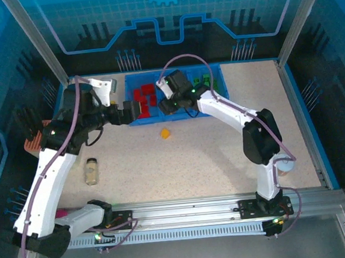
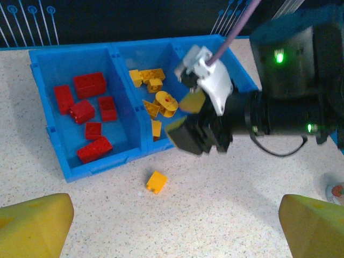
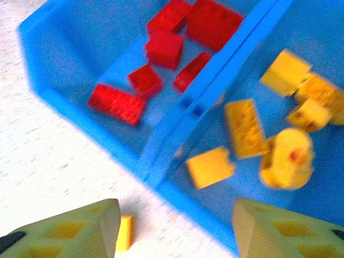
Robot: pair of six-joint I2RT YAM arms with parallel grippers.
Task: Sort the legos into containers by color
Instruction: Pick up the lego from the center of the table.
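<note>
From overhead, green legos [image 1: 203, 80] lie in the tray's [image 1: 138, 77] right compartment

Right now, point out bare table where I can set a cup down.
Widest: the table right of the right arm, past the end of the blue tray. Also the strip between the loose yellow brick and the jar. Crowded: the tray's front, by the left hand and right hand.
</note>
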